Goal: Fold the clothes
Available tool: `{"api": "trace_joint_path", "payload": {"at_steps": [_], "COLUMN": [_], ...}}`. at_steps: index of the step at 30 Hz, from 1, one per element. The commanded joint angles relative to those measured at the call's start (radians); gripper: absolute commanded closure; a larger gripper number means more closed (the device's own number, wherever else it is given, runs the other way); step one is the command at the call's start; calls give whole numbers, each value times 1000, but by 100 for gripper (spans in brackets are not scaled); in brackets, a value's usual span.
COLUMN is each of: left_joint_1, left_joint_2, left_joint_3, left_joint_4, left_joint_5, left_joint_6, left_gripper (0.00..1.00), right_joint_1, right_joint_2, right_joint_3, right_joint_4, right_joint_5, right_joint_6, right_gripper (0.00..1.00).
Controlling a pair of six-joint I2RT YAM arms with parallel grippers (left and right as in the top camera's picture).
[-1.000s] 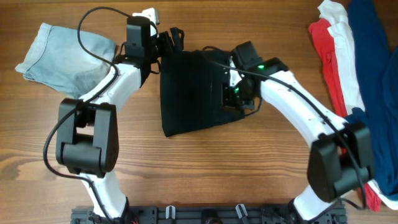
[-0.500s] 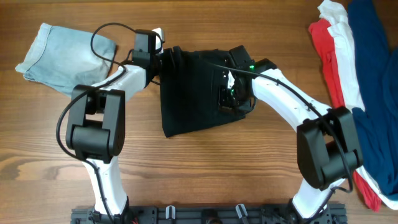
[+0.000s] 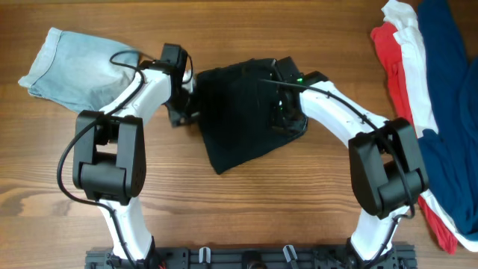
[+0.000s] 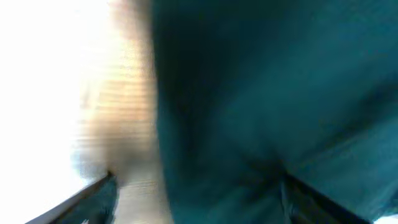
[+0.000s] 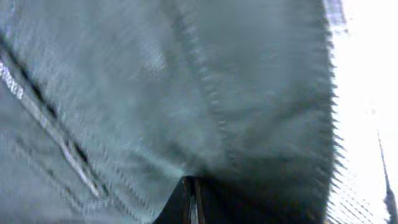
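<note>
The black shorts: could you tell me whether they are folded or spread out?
Folded, it seems: the black shorts lie as one compact dark patch with no separate legs showing; how neatly cannot be told.

White-shelled left arm (image 3: pixel 142 91), white-shelled right arm (image 3: pixel 337 113), black joints, looping black cables, green light (image 3: pixel 299 80)

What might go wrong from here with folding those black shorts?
The black shorts lie skewed between the left hand and the right hand, so a fold may come out crooked. The left hand is also near the denim shorts and might drag them. Both wrist views are blurred, so grip is unsure.
</note>
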Motion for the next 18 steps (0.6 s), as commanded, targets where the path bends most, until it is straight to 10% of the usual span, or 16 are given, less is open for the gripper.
{"api": "trace_joint_path", "payload": {"at_steps": [1,9,18], "left_joint_1": [-8,-52,-31], "left_joint_2": [85,16,-252], "left_joint_3": [-66,-66,-66], "left_joint_4": [-157,-177,248], "left_joint_5": [-17,-17,-76], "left_joint_6": [-8,-5,130], "left_gripper": [19,23,7], "right_joint_1": [-63,-109,-110], "right_joint_2": [17,17,15], "right_joint_3": [-2,-2,-2], "right_joint_4": [57,111,77], "right_joint_5": [150,240,239], "right_joint_6": [-10,-29,-68], "right_gripper": [96,94,94]}}
